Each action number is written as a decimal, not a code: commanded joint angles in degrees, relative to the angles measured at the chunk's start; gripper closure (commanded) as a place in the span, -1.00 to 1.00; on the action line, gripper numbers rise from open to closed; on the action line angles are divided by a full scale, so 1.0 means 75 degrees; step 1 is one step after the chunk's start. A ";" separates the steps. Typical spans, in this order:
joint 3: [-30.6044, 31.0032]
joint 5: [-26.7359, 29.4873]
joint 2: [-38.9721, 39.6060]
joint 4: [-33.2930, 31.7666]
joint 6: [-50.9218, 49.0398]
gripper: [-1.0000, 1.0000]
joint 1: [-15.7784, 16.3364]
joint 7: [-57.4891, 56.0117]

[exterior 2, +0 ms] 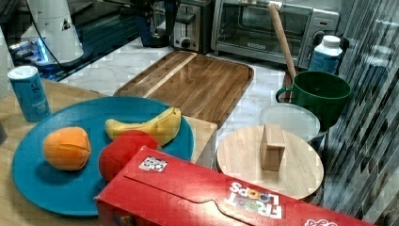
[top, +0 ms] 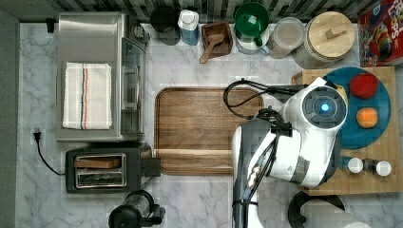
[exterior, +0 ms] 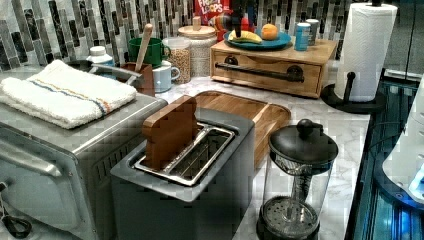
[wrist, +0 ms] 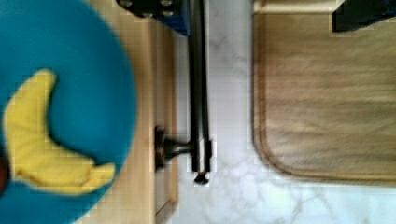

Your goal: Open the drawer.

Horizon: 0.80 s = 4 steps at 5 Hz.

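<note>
Under the blue plate (exterior: 257, 42): drawer (exterior: 265, 70), shut, in pale box.
Handling: light, stiff, probably slides easily.
Hold: nothing.
Gripper (wrist: 261, 9): released, well above black bar handle.

I see bare marble worktop (wrist: 229, 116) between the drawer's bar handle (wrist: 198, 88) and the wooden tray (wrist: 327, 93). A blue plate (wrist: 88, 60) crowds the box top.

"FROOT LOOPS" on red cereal box (exterior 2: 211, 197), "LOOPS" legible in left view
</note>
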 commanded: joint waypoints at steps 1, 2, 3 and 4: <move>-0.0294 0.0190 -0.0129 -0.1045 0.0686 -1.00 -0.0242 -0.1033; -0.0220 0.0059 -0.0179 -0.1474 0.1233 -1.00 -0.0302 -0.0876; -0.0168 0.0156 -0.0094 -0.1867 0.1749 -1.00 -0.0331 -0.0597; -0.0097 0.0018 -0.0047 -0.2260 0.2453 -1.00 -0.0354 -0.0279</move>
